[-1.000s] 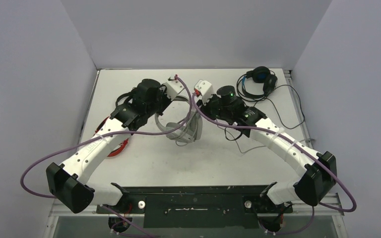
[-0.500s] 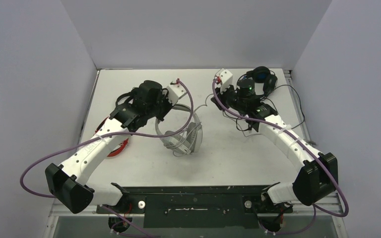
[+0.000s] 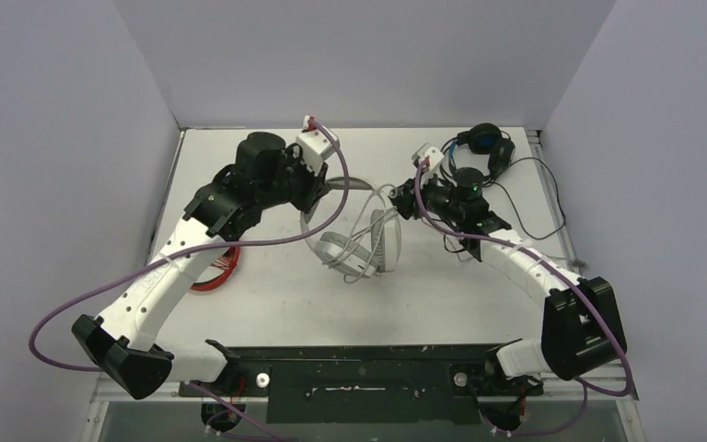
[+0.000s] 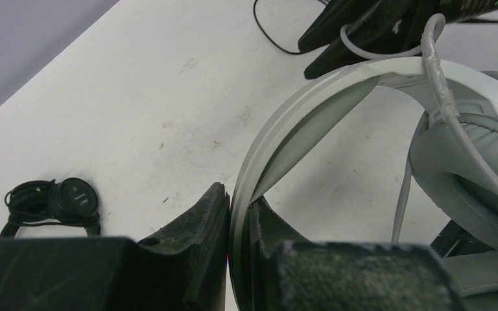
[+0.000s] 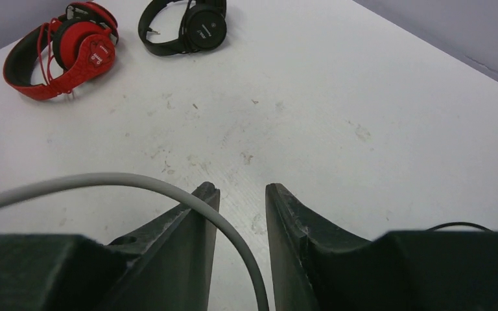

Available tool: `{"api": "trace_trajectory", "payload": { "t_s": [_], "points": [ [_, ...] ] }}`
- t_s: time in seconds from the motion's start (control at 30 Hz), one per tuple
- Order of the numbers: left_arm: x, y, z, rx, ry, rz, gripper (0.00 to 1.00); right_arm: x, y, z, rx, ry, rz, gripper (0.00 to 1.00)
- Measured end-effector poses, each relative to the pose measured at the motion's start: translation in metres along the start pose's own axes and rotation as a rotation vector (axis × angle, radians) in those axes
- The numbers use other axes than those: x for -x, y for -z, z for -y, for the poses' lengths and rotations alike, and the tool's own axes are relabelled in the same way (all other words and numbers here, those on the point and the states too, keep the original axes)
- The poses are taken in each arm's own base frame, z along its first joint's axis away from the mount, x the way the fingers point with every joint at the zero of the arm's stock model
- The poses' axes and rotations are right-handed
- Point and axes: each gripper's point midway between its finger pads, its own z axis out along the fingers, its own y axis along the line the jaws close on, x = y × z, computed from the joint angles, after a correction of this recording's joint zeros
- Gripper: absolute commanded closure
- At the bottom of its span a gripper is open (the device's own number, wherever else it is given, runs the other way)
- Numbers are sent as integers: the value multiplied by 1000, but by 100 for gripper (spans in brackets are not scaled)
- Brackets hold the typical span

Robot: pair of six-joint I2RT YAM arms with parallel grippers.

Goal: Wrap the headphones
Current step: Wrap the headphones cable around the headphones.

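Two pincers meet at the large white-grey over-ear headset (image 3: 377, 244) (middle of the white bench (image 3: 423, 299), between the arms): the left pincer (image 4: 235, 197) is clenched on its white headband; the right pincer (image 5: 241, 189) stands slightly parted, the thin grey cable (image 5: 117, 178) draped over one finger.

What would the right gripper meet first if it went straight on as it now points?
Probably bare table, ahead of the right gripper; the black headset lies farther, off that line.
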Motion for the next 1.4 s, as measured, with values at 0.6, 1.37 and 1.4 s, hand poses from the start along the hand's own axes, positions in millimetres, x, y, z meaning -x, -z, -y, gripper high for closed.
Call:
{"api": "trace_trajectory", "payload": {
  "t_s": [0.6, 1.37, 1.4],
  "points": [
    [103, 58, 17, -80, 304, 239, 100, 3, -9, -40, 284, -91, 334, 59],
    [139, 41, -22, 11, 662, 404, 100, -52, -46, -166, 623, -236, 270, 94],
    [138, 40, -30, 46, 675, 413, 100, -56, -43, -176, 639, -237, 259, 96]
  ]
}}
